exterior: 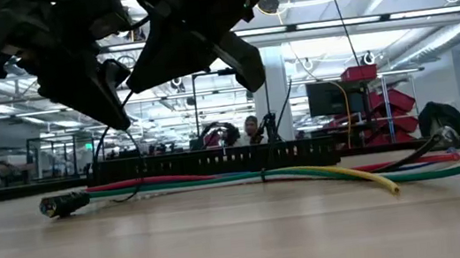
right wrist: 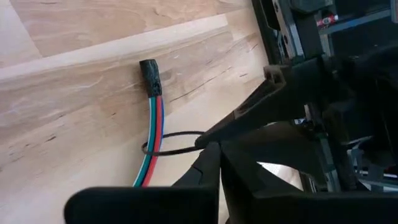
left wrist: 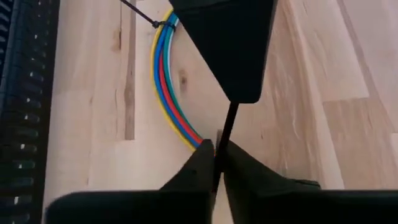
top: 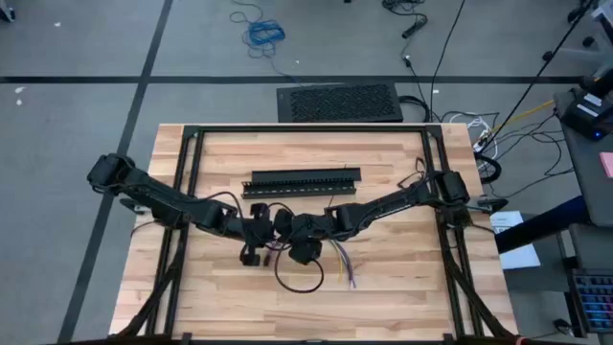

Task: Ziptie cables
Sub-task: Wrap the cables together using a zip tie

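Observation:
The cables [left wrist: 165,93], a bundle of yellow, blue, green and red wires, lie on the wooden table [top: 402,287] in front of the black slotted bar [top: 305,180]. One end has a black cap [right wrist: 150,76]. Near that end a thin black zip tie [right wrist: 169,151] loops loosely around the bundle. A second tie [left wrist: 163,23] sits tight farther along. My left gripper [left wrist: 216,155] and right gripper [right wrist: 213,149] meet just above the bundle at mid-table, both shut on the looped zip tie. My left gripper pinches the zip tie's thin straight strip [left wrist: 225,127] between its two fingertips. The strip runs straight on from there to my right gripper's finger [left wrist: 233,68]. My right gripper pinches the zip tie by its straight tail, only at the fingertips. The loop lies around the bundle, which rests on the table.
The slotted bar runs along the far side of the work spot. A loop of black cord [top: 299,278] hangs above the table near the grippers. The black table frame [top: 187,182] borders both sides. Bare wood shows to the near left and right.

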